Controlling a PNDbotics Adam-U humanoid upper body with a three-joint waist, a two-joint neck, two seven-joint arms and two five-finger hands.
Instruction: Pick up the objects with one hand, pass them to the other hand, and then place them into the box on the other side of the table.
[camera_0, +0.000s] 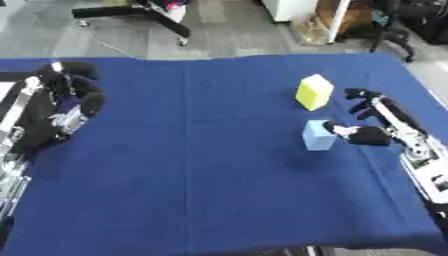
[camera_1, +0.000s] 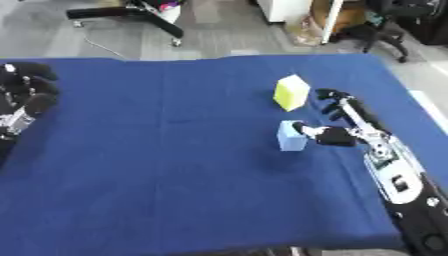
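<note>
A light blue block (camera_0: 318, 135) stands on the blue table cloth (camera_0: 192, 165) right of centre. A yellow block (camera_0: 314, 92) stands tilted just behind it. My right hand (camera_0: 378, 120) is open beside the blue block, on its right. Its thumb tip (camera_0: 330, 127) hovers above the block's right side, and its fingers (camera_0: 360, 95) spread toward the yellow block without touching it. At the table's left edge my left hand (camera_0: 74, 95) hangs with its fingers loosely curled and nothing in it. No box stands on the table.
Beyond the table's far edge are a grey floor, a black stand base (camera_0: 140, 15), and chair legs (camera_0: 394, 35) at the back right. White arm segments (camera_0: 429, 170) lie along the table's right edge.
</note>
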